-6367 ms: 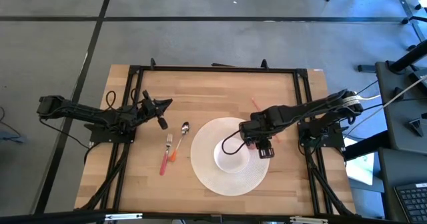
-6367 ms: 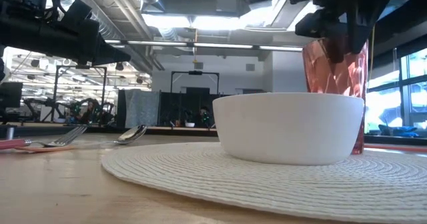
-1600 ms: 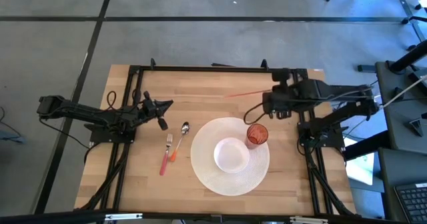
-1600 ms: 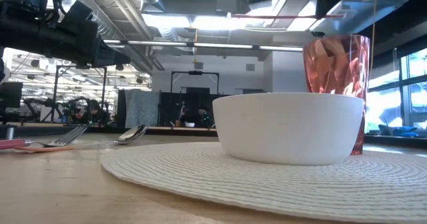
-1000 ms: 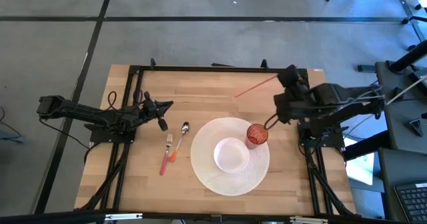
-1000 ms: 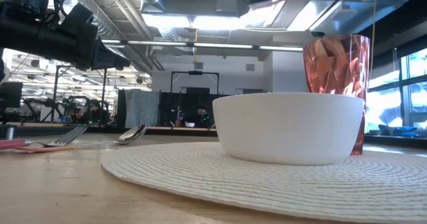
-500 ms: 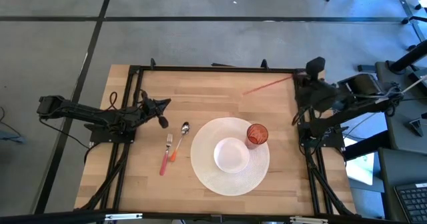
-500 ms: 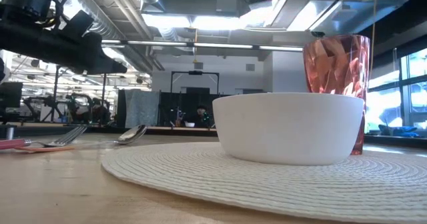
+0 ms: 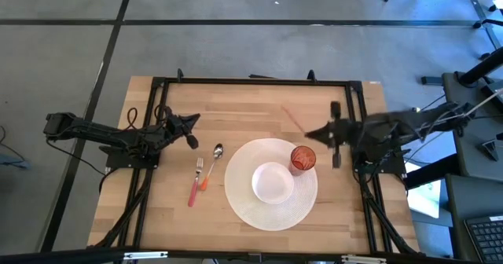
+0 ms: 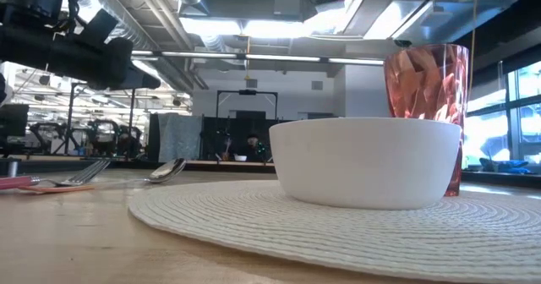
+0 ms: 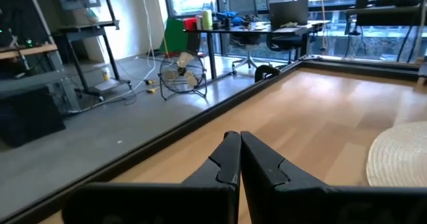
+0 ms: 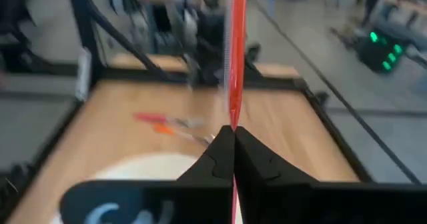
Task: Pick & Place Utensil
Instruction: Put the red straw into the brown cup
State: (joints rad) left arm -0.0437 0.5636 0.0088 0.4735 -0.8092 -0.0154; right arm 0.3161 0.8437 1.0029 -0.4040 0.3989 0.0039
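Right tool swung back beside cup, clenched on red straw, left tool clenched, bowl empty

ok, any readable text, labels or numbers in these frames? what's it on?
None readable.
The bowl, red cup, placemat, fork and spoon carry no print.
The right gripper has pale marks on its housing, too blurred to read.
The background monitors and benches are too far to read.
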